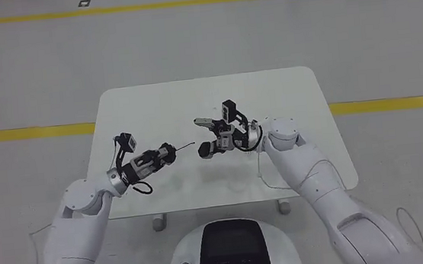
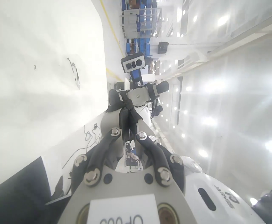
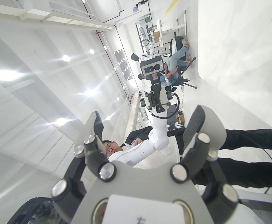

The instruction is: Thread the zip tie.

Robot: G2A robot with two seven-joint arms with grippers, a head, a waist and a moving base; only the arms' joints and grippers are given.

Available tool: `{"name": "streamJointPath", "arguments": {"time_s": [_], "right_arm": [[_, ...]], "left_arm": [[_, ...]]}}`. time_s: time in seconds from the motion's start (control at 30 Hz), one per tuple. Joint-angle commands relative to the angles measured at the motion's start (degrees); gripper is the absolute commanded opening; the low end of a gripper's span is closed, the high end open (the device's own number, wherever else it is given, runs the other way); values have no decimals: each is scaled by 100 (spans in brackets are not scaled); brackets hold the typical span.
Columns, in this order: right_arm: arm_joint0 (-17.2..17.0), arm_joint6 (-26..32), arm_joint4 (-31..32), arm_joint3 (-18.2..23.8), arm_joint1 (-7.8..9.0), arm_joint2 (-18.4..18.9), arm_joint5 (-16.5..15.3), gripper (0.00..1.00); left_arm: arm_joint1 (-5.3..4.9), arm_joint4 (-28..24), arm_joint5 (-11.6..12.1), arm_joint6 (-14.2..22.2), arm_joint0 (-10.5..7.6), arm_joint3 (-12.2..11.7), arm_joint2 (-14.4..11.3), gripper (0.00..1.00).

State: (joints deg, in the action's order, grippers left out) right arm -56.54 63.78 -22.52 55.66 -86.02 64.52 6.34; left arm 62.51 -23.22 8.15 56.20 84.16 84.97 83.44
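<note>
One zip tie (image 1: 186, 146), two tools. The left tool (image 1: 169, 152) is pinched narrow on one end of the tie, and the thin black strip sticks out toward 3 o'clock above the white desk (image 1: 284, 87). The right tool (image 1: 203, 136) (fingers spread wide, holding nothing) faces it, just beyond the tie's tip. Both forearms angle inward over the desk.

You had the zip tie (image 1: 185, 145) showing as a thin, straight black strip, held over the white table (image 1: 284, 87) near its middle rather than lying on it. One end was pinched in the left gripper (image 1: 171, 149). The free end stuck out almost level toward the table's right half, touching nothing.
</note>
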Motion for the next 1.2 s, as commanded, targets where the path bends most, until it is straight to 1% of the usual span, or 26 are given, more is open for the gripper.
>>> {"name": "streamJointPath", "arguments": {"time_s": [0.0,0.13,0.2,0.3,0.33,0.37,0.43,0.47,0.57,0.7,0.9,1.0,1.07,1.13,1.17], "right_arm": [[-2,-4,-1,3,0,1,-2,100],[-109,-195,-158,65,2,1,9,100],[-97,-187,-216,25,11,-4,70,100],[-59,-123,-302,-58,23,-10,52,100],[-48,-79,-347,-91,25,-14,49,90],[-29,-36,-369,-126,28,-22,50,77],[18,85,-406,-221,35,-49,53,60],[38,130,-430,-261,38,-57,47,49],[105,252,-473,-387,44,-99,38,47],[180,380,-526,-513,47,-166,20,42],[256,470,-584,-683,46,-274,3,42],[284,503,-625,-748,42,-324,0,36],[300,506,-653,-786,39,-359,-15,26],[312,511,-675,-814,36,-386,-23,19],[318,515,-682,-829,35,-401,-26,18]], "left_arm": [[1,-9,-30,-11,2,1,-2,0],[0,-22,-17,-50,-4,30,-89,0],[-10,-76,18,27,-14,25,-101,0],[-32,-175,28,156,-24,-4,-79,0],[-37,-186,23,154,-29,-11,-70,0],[-43,-187,28,144,-31,-22,-63,0],[-54,-261,11,212,-36,-77,-62,0],[-61,-318,-6,276,-46,-104,-56,0],[-83,-410,13,446,-79,-166,-38,0],[-83,-410,13,446,-79,-166,-38,0],[-83,-410,13,446,-79,-166,-38,0],[-83,-410,13,446,-79,-166,-38,0],[-83,-410,13,446,-79,-166,-38,0],[-83,-410,13,446,-79,-166,-38,0],[-83,-410,13,446,-79,-166,-38,0]]}}
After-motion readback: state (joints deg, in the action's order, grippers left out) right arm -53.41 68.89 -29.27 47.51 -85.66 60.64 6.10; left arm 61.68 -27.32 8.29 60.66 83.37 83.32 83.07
